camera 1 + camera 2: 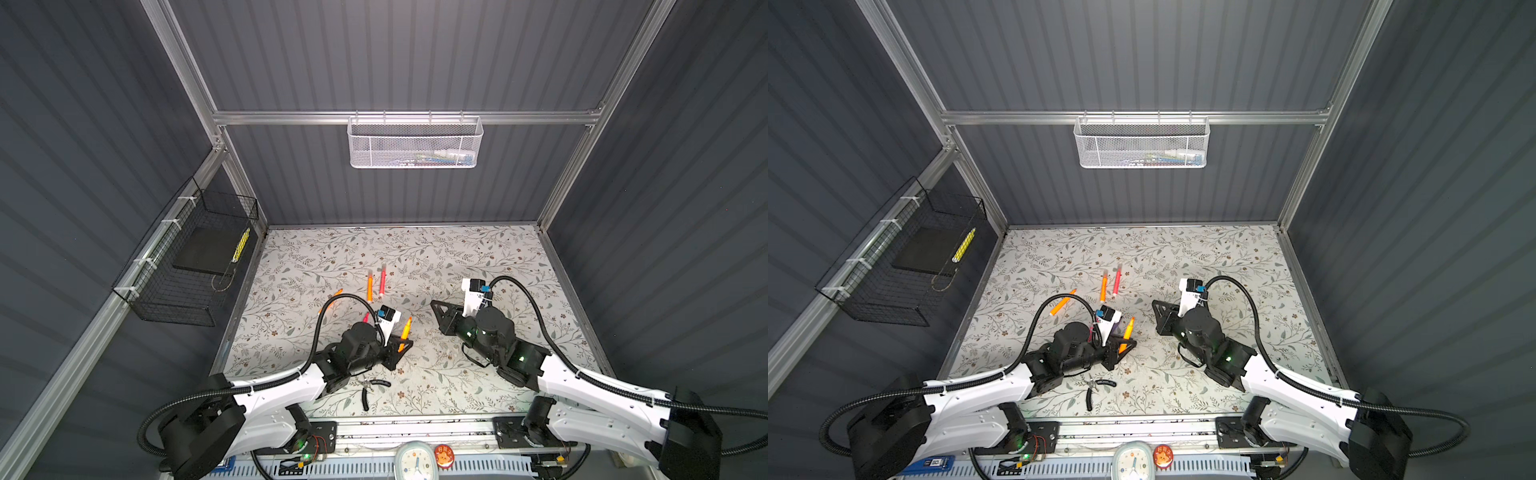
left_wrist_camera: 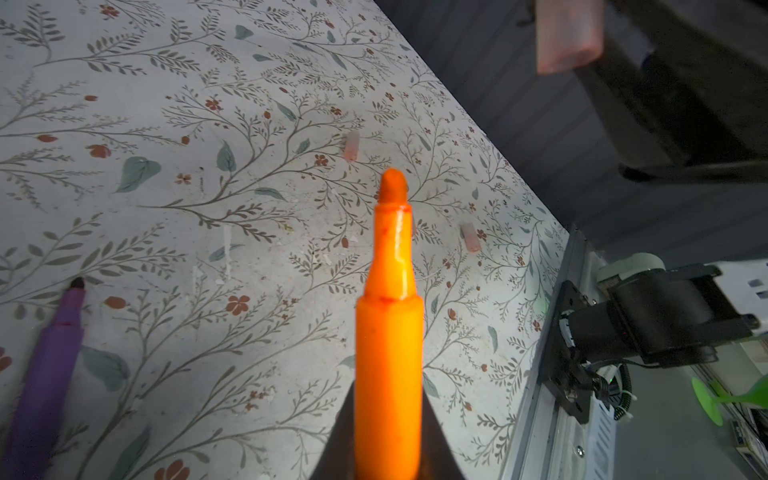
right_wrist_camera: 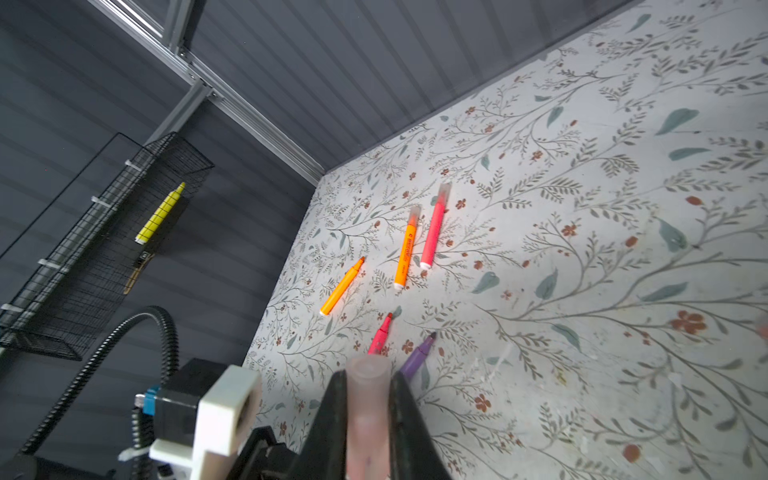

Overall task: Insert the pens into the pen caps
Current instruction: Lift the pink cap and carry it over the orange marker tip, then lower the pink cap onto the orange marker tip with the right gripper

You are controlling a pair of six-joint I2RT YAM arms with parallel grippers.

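1. Left hand (image 1: 400, 348) is clenched on a glossy orange pen (image 2: 388, 332); its felt tip is bare and the barrel's rear is hidden between the jaws.
2. Right hand (image 3: 369, 380) grasps a frosted pink cap (image 3: 368, 415), a short tube, its lower end cut off.
3. Loose caps (image 2: 351, 146) lie faint on the floral worktop (image 2: 166, 124); a matte purple pen (image 2: 45, 374) is partly cropped.

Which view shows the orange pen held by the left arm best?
Left wrist view: the orange pen fills mid-frame, bare tip and barrel sharp, clamped between the jaws. Both top views show it small and slanted. The right wrist view does not show it.
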